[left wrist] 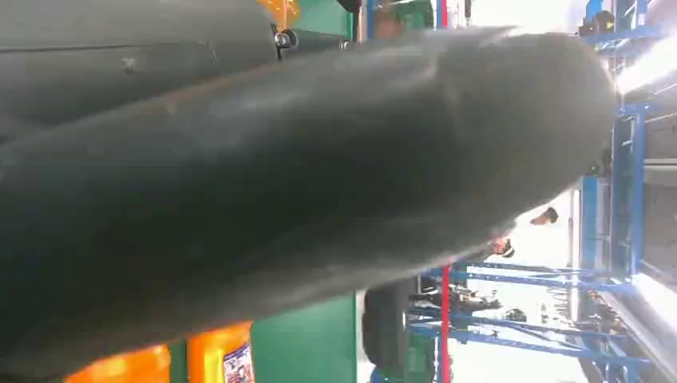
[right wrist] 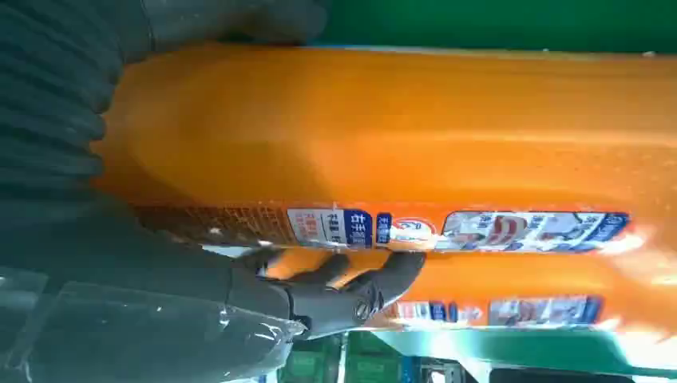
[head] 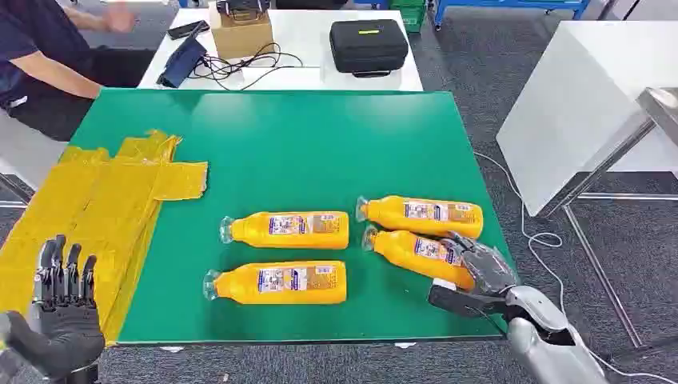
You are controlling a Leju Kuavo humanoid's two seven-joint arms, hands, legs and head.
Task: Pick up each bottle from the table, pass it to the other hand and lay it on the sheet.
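The big green-topped table (head: 280, 144) takes up most of the floor in front of the robot, and behind it, towards twelve o'clock, stands a white table (head: 308, 36) carrying a black zipped case (head: 368, 46), a small cardboard box (head: 241, 34) and a tangle of black cable (head: 240, 64). A person in a dark top (head: 36, 56) sits off at ten o'clock.

Draped over the green table's nine o'clock edge is the crinkled yellow sheet (head: 96, 208), with no bottle on it yet. Four orange plastic bottles with printed labels lie on their sides on the green surface, caps pointing to nine o'clock. Two sit near the middle: the far-left bottle (head: 286, 230) and, at six o'clock from it, the near-left bottle (head: 277, 283). At three o'clock of those lie the far-right bottle (head: 421, 214) and, just beside it, the near-right bottle (head: 416, 254).

The right hand (head: 478, 276) is wrapped round the base end of the near-right bottle (right wrist: 399, 136), thumb on one flank and dark fingers (right wrist: 375, 283) curled over the other; the bottle rests on the table.

The left hand (head: 62, 308) hovers at seven o'clock, at the near edge of the sheet, holding nothing, fingers upright and slightly apart.
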